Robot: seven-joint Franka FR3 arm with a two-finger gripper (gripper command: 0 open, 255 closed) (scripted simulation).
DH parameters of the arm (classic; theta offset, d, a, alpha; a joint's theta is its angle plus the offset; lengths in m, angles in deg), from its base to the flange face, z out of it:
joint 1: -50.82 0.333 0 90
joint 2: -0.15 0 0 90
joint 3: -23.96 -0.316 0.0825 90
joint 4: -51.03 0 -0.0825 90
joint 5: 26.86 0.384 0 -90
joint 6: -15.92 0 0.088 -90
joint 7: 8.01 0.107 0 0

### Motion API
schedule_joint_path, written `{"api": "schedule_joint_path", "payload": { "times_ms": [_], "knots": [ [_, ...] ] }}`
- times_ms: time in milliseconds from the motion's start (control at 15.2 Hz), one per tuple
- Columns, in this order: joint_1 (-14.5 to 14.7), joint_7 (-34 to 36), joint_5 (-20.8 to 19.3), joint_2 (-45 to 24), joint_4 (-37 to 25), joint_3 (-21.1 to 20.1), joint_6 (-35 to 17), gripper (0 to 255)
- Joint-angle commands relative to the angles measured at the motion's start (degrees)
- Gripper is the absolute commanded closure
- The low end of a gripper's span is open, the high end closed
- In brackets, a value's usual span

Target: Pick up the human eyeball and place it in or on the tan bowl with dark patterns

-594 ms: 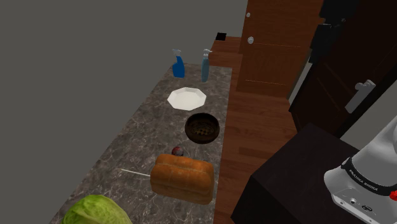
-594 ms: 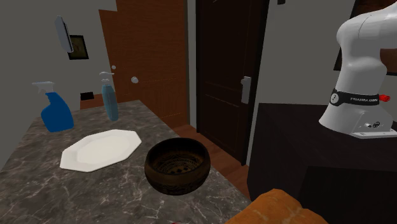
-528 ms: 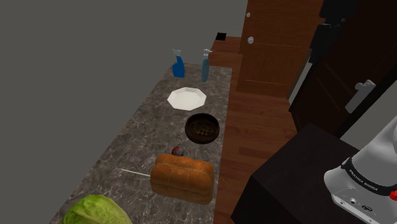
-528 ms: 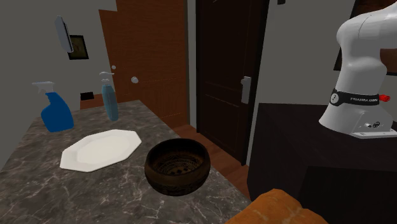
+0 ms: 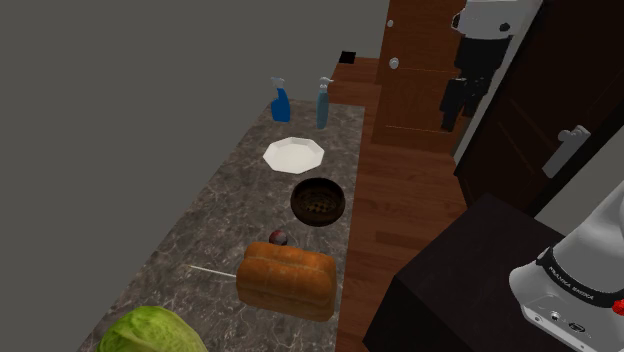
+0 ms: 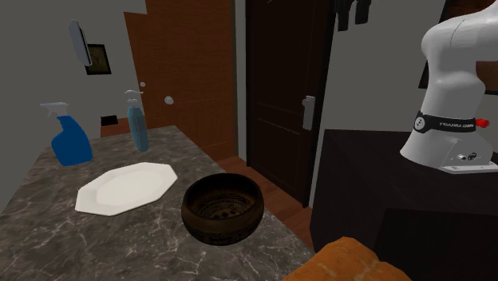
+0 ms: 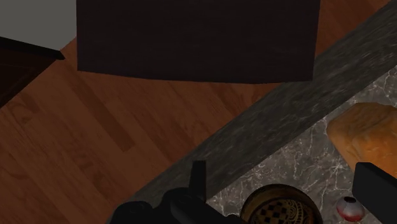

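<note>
Far below the wide-open, empty jaws, the task is not yet begun.
The eyeball (image 5: 280, 238) lies on the table (image 5: 215, 215), well apart from the jaws, near the dark brown patterned bowl (image 5: 318, 200); reaching, grasping and placing all remain.

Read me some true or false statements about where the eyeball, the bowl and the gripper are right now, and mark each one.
1. The eyeball lies on the counter between the bowl and the bread loaf. True.
2. The gripper is shut on the eyeball. False: its fingers stand apart and hold nothing.
3. The white plate sits between the bowl and the blue spray bottle. True.
4. The cabbage rests on the white plate. False: the plate is bare, and the cabbage sits on the counter on the far side of the loaf from the bowl.
</note>
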Motion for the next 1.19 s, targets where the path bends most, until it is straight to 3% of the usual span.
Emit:
{"api": "schedule_joint_path", "payload": {
  "times_ms": [0, 594, 1122],
  "knots": [
    [0.6, 1.6, 1.1, -2.5, 1.2, -1.6, -4.2, 0],
    [2.4, 9.1, 3.2, -17.4, 1.4, -8.6, -21.0, 0],
    [3.3, 17.9, -0.7, -34.6, -4.1, -13.6, -33.8, 0]
  ]
}}
